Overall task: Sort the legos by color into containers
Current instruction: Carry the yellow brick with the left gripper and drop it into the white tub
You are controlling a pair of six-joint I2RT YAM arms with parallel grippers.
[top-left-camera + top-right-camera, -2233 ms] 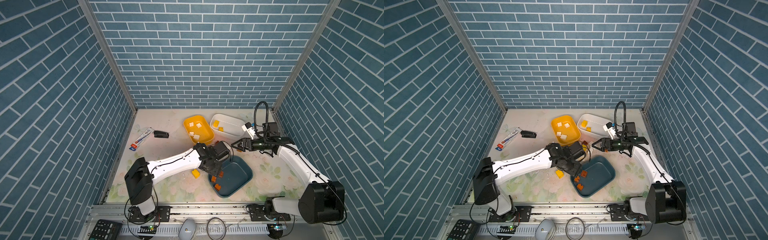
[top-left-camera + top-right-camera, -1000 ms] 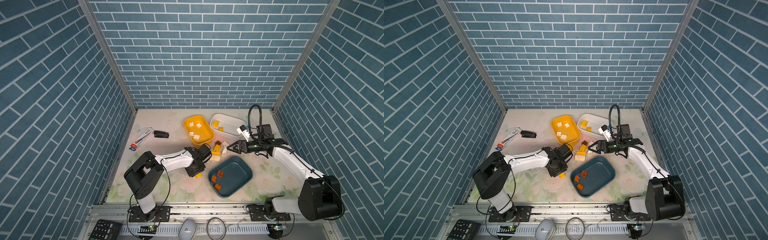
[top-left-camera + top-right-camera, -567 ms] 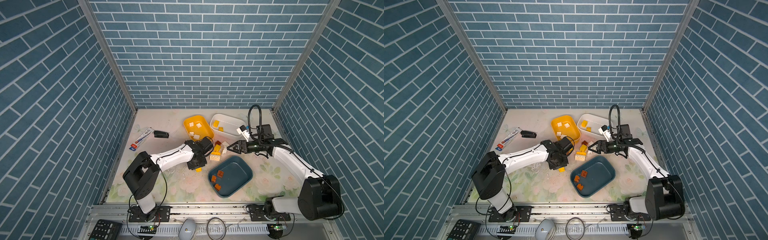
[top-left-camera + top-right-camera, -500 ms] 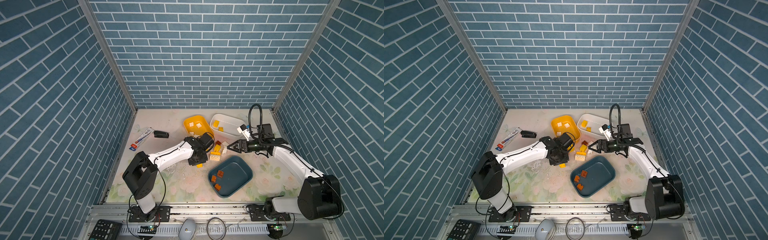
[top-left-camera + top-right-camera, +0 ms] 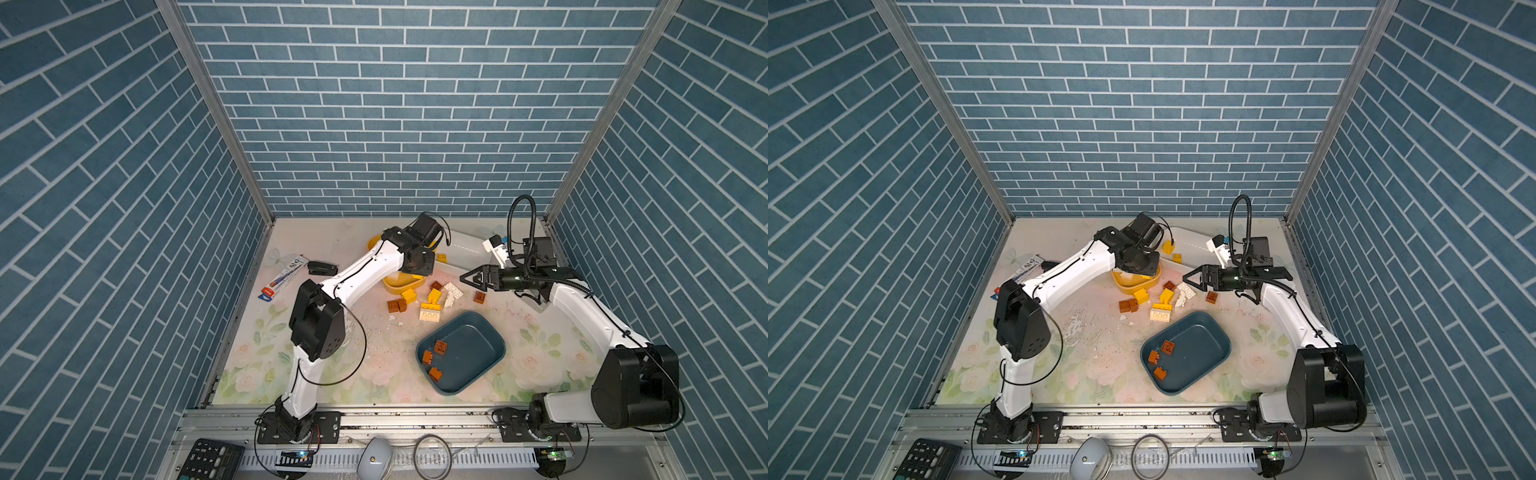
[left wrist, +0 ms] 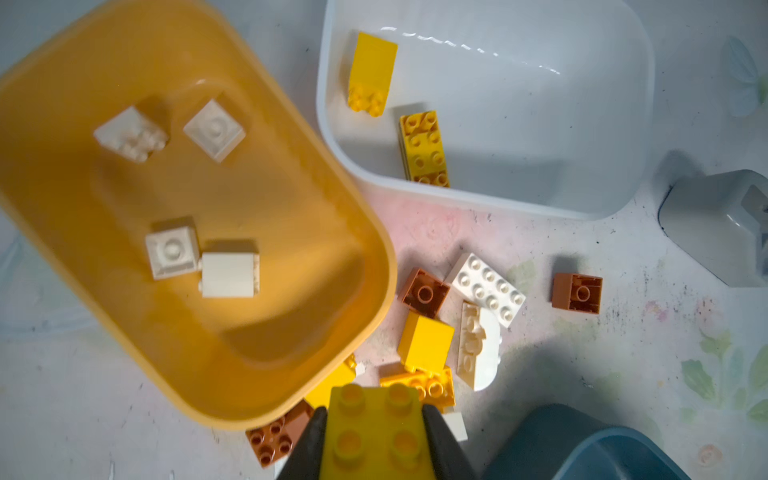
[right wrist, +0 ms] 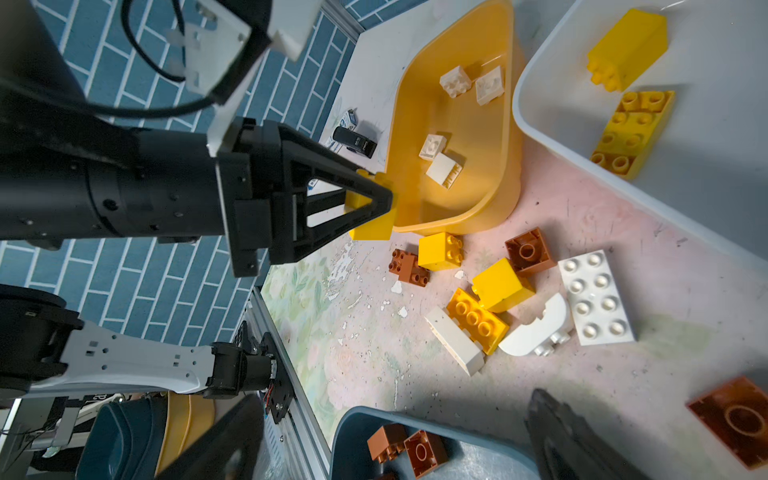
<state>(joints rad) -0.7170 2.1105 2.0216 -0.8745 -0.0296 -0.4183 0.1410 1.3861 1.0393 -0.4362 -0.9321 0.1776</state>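
Nearest to us on the flowered table [image 5: 374,374] sits the blue tub [image 5: 473,353], and we count three brown bricks [image 5: 440,346] lying in its left half. Just behind it, loose bricks [image 5: 430,312] lie scattered on the table in yellow, white and brown. Some touch each other, and one brown brick [image 5: 480,296] lies a little apart on the right. The right gripper [image 5: 467,278] hangs beside that scatter, pointing left, with its jaws spread wide and nothing between them. On the other side we find the left gripper [image 7: 374,195] closed on a yellow brick [image 6: 374,436]. It pinches the brick by two opposite sides, studs facing the wrist camera, and holds it above the table at the near end of the yellow tub [image 6: 124,291]. That tub holds four white bricks [image 6: 172,253] and is partly hidden under the left arm in both top views. Close beside it on the right is the white tub [image 6: 540,124], with two yellow bricks [image 6: 424,149] inside, one flat with its studs up and one on its side. Far off to the left, well apart from the tubs, a black stapler [image 5: 322,269] rests on the table.
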